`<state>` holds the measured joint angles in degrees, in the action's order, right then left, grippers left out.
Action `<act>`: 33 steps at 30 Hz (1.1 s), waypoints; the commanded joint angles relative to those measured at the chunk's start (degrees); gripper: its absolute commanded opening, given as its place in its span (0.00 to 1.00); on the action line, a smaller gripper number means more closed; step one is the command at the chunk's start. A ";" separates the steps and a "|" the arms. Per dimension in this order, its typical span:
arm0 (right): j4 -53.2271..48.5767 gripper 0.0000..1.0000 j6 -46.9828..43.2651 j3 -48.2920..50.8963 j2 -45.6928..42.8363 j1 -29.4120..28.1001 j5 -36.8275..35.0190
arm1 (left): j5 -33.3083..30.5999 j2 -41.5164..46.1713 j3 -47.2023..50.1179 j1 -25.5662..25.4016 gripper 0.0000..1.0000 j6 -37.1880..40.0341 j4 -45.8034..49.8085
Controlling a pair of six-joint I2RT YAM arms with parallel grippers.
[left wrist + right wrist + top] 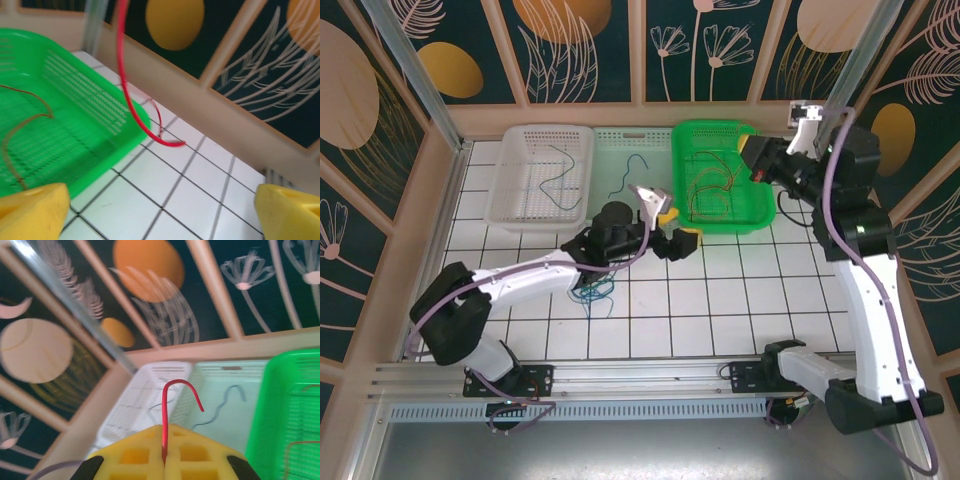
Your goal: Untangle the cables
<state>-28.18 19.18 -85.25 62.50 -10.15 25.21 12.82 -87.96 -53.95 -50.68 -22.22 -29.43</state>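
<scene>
Tiled table (720, 300) | right jaws raised, pinching red cable (163, 425) | left jaws apart

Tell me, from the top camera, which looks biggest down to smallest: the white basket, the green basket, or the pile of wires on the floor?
Tied largest: the white basket and the green basket look about equal, so I won't rank them.
Smallest: the pile of cables on the tiles, by far.

Three baskets line the far side of a white-tiled table (750, 300): a white basket (510, 185) with a dark cable (560, 170), a pale basket (620, 137) with a blue cable (628, 172), a green basket (715, 127) with reddish cables (715, 182). A blue-green tangle (592, 290) lies under the left arm (525, 275).
</scene>
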 commanded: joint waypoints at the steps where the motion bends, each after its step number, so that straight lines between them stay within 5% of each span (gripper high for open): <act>1: 6.88 0.00 -3.39 4.21 4.47 4.86 -5.90 | -12.15 4.81 3.64 0.15 0.99 0.84 0.95; 6: 18.21 0.00 -0.81 10.92 13.70 10.19 -4.58 | -22.94 9.63 7.12 0.30 0.99 0.97 4.95; 17: 17.48 0.00 -3.10 9.64 36.93 10.86 0.96 | -38.23 15.68 11.21 3.87 0.99 -6.25 18.37; 22: 11.43 0.63 -6.24 3.62 43.90 10.17 -0.95 | -40.60 14.29 10.66 6.46 0.99 -12.94 29.11; 26: 10.60 0.82 -6.52 0.54 44.36 8.98 0.09 | -38.11 11.81 10.29 6.52 0.98 -13.72 33.76; 33: 13.85 0.89 -7.00 2.66 37.38 5.95 1.15 | -30.99 4.95 9.55 6.49 0.86 -6.95 37.33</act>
<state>-16.34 13.37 -82.37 105.12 -3.31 24.23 -21.80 -80.60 -43.16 -44.14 -32.29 3.57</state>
